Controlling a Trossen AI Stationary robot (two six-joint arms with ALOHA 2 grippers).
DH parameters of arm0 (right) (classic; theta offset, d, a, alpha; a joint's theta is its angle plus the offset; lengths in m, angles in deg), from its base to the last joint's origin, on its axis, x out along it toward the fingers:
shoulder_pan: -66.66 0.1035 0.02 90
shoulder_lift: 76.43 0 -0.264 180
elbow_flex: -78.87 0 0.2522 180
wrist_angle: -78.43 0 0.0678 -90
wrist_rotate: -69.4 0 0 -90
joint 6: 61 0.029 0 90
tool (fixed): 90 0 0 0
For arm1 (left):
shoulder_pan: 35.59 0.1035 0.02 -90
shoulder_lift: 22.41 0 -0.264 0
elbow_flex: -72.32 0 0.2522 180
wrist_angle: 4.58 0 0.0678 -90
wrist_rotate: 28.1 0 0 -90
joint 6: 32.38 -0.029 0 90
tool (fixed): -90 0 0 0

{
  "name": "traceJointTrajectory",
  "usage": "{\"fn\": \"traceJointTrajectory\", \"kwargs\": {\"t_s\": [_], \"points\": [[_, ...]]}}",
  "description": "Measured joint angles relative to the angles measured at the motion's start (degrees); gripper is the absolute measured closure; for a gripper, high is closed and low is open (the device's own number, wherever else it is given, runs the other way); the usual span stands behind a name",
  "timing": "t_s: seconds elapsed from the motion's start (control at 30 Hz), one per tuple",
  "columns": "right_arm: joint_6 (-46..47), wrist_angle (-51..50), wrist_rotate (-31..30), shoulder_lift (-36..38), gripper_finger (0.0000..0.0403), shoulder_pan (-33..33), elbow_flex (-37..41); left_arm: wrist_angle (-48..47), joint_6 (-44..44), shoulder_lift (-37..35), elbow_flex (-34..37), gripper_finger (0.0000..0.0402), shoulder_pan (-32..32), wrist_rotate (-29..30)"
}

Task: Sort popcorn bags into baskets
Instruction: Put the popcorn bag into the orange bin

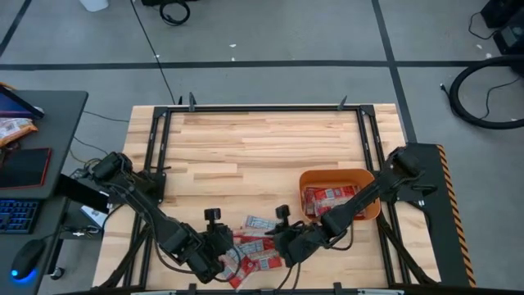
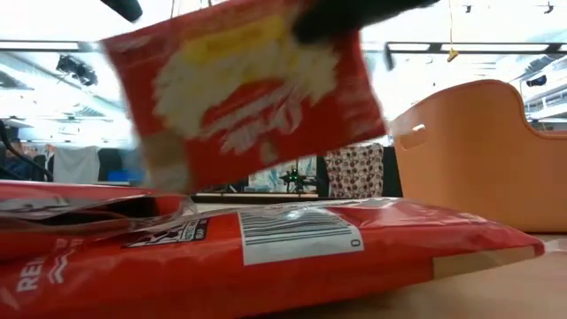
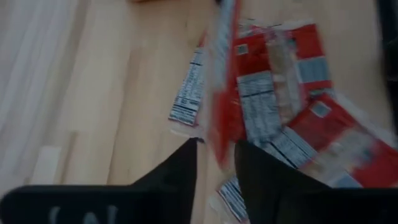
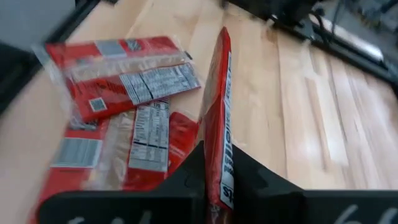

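In the low view, a blurred raised popcorn bag (image 2: 244, 89) is hanging from the tool gripping it. The orange tub (image 2: 483, 151) is running off the frame's edge. Label print is staying illegible.

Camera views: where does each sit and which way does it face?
High: overhead, straight down on table; both arms show.
Low: tabletop level, across red packets toward orange tub.
Left wrist: past left gripper at those packets.
Right wrist: past right gripper, clamped on a lifted packet.
Shared: that lifted packet also fills the low view.
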Motion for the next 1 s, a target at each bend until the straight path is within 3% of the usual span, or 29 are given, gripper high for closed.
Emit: {"fn": "traceJointTrajectory", "kwargs": {"t_s": [0.27, 0.53, 0.77, 1.0], "points": [[18.1, -17.6, 7.6, 14.6, 0.0379, 2.6, 0.0, -0.6, 0.3, -2.7, 0.0, 0.0256, -0.3, -0.8], [30.6, -38.1, 5.9, 26.5, 0.0370, 5.8, 0.0, -0.6, 0.3, -2.7, 0.0, 0.0255, -0.4, -0.8], [34.0, -40.4, 6.0, 35.6, 0.0372, 8.1, 3.5, -0.6, 0.2, -2.7, 0.0, 0.0255, -0.4, -0.9], [44.7, -40.8, 7.5, 48.7, 0.0371, 10.2, 14.2, -0.6, 0.1, -2.6, 0.0, 0.0255, -0.6, -0.9]]}}
